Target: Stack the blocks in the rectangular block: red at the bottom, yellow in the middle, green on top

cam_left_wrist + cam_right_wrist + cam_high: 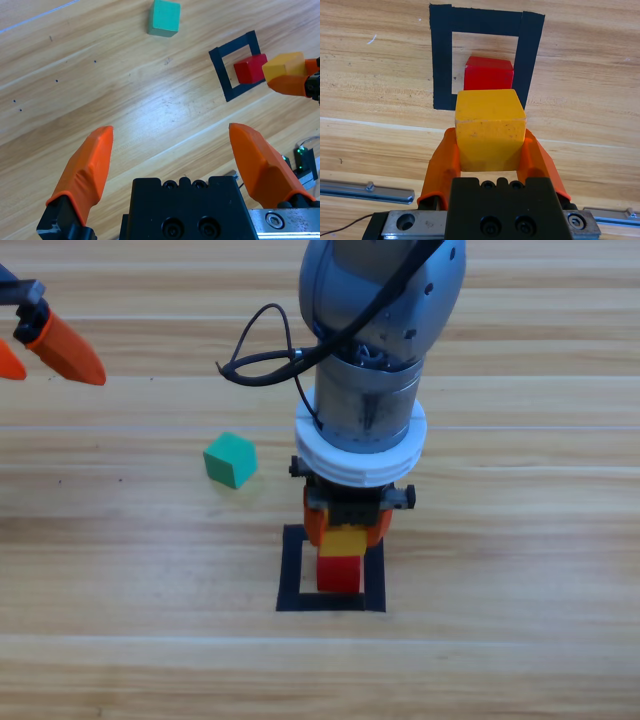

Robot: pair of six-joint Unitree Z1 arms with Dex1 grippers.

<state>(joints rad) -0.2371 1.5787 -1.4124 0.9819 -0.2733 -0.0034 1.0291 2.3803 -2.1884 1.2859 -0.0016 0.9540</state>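
Above red cube [339, 574], level yellow cube [343, 540]

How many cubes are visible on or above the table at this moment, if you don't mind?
3. The red cube sits inside the black tape square. The yellow cube is clamped in the right gripper, just above the red one. The green cube lies loose on the wooden table, left of the square.

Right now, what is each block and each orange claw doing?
red block: on the table inside the black tape square, nothing on it yet.
yellow block: held off the table, just short of the red block.
green block: loose on the wood, outside the square.
right gripper: jaws shut on the yellow block.
left gripper: jaws open, holding nothing, off to the side.
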